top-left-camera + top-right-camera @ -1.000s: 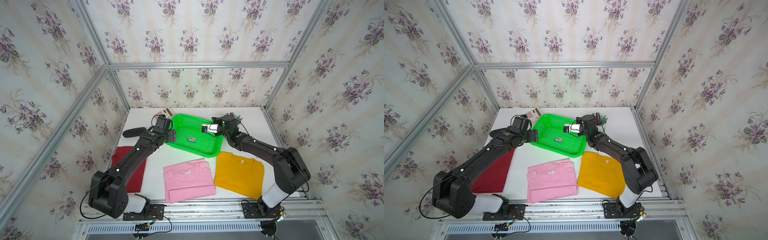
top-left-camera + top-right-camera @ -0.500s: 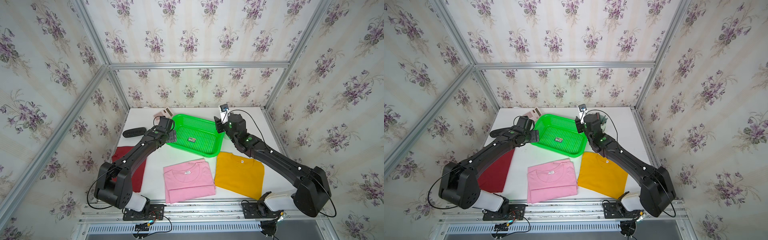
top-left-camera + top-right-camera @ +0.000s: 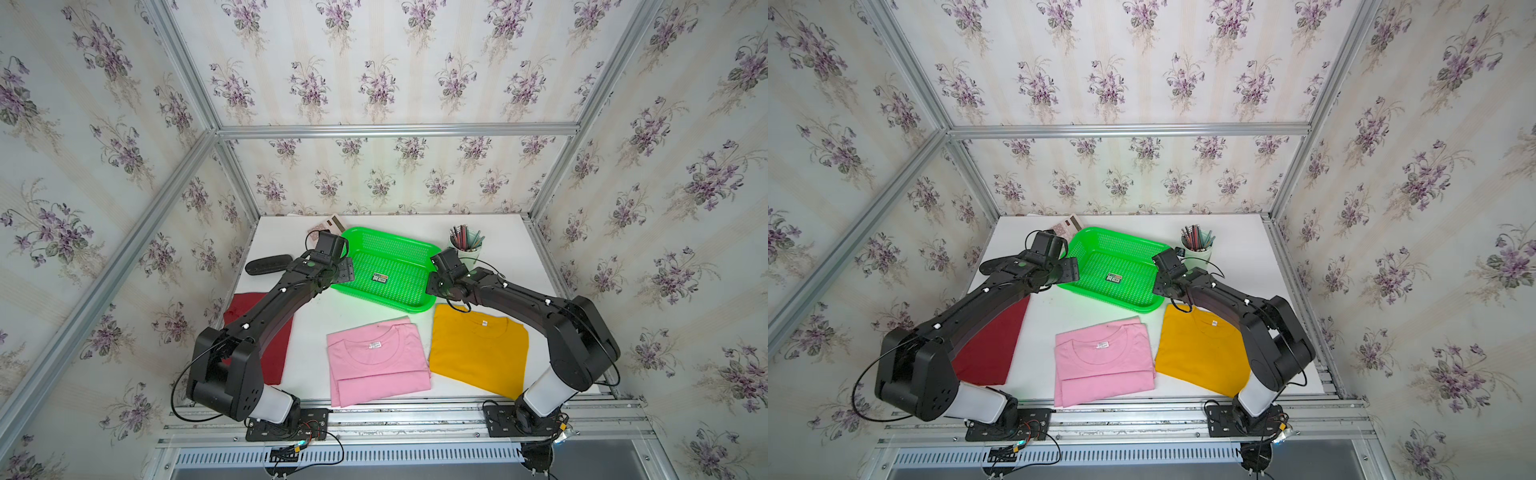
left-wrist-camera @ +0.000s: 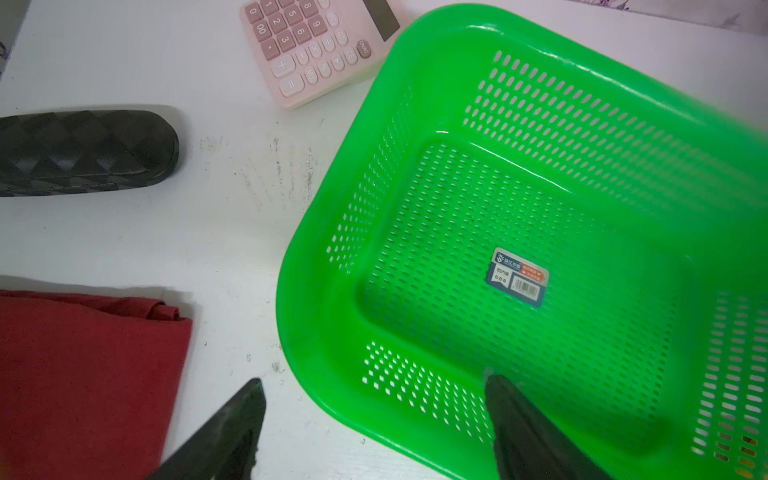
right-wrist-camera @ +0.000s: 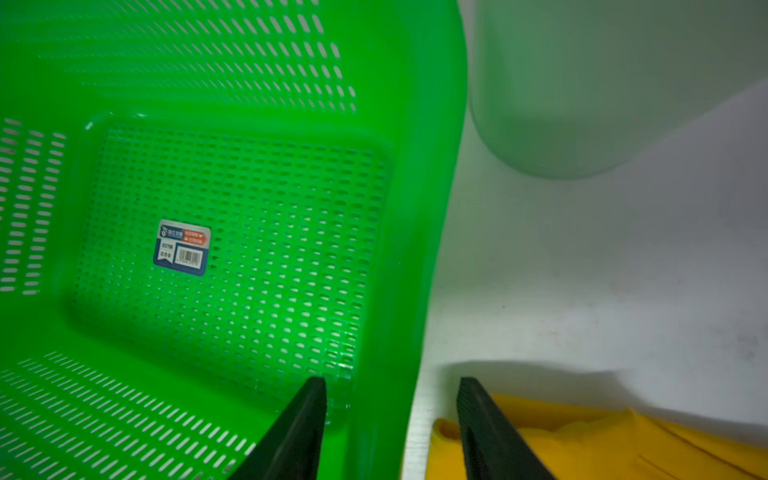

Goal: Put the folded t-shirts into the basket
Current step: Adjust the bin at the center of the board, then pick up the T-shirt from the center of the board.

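Observation:
The green basket (image 3: pixel 386 239) (image 3: pixel 1117 237) sits at the back middle of the table with only a sticker inside. My left gripper (image 3: pixel 347 270) (image 4: pixel 372 378) is open and straddles the basket's (image 4: pixel 307 299) left near corner, one finger inside and one over the table. At the basket's (image 5: pixel 415 249) right wall my right gripper (image 3: pixel 432 286) (image 5: pixel 390 379) is open, with one finger inside and the other outside over the yellow t-shirt (image 5: pixel 582 440). The pink t-shirt (image 3: pixel 376 361), the yellow t-shirt (image 3: pixel 478 349) and the dark red t-shirt (image 3: pixel 992 345) (image 4: pixel 83 374) lie flat near the front.
A pink calculator (image 3: pixel 326 224) (image 4: pixel 316 50) lies behind the basket's left corner. A black case (image 3: pixel 268 264) (image 4: pixel 83 151) lies to the left. A pale green pencil cup (image 3: pixel 467 245) (image 5: pixel 561 104) stands close to the basket's right back corner.
My right arm has swung from above the basket's back right corner down to its right wall, its jaws a little wider. The left arm has barely moved.

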`<act>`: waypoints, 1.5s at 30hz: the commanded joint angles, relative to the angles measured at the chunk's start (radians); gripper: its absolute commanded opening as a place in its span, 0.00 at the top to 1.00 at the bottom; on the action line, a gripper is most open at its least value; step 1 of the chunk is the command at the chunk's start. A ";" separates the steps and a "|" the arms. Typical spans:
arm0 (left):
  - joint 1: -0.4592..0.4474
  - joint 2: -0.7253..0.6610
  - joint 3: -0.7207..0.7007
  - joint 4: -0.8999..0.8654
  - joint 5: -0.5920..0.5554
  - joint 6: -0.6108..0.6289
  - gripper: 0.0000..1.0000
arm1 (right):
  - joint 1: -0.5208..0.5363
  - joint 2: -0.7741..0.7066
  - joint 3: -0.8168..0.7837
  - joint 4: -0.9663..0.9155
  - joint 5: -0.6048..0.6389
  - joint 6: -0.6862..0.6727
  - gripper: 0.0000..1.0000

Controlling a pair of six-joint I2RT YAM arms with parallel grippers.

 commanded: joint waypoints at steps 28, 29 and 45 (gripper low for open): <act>-0.036 -0.230 -0.092 -0.105 0.125 -0.040 0.17 | -0.099 0.050 0.264 0.075 -0.166 -0.587 0.61; -0.035 -0.259 -0.106 -0.130 0.132 -0.056 0.17 | -0.099 -0.003 0.210 0.100 -0.218 -0.579 0.59; -0.041 -0.505 -0.516 -0.171 0.403 -0.352 0.25 | 0.101 -0.311 -0.468 0.433 -0.683 -1.018 0.37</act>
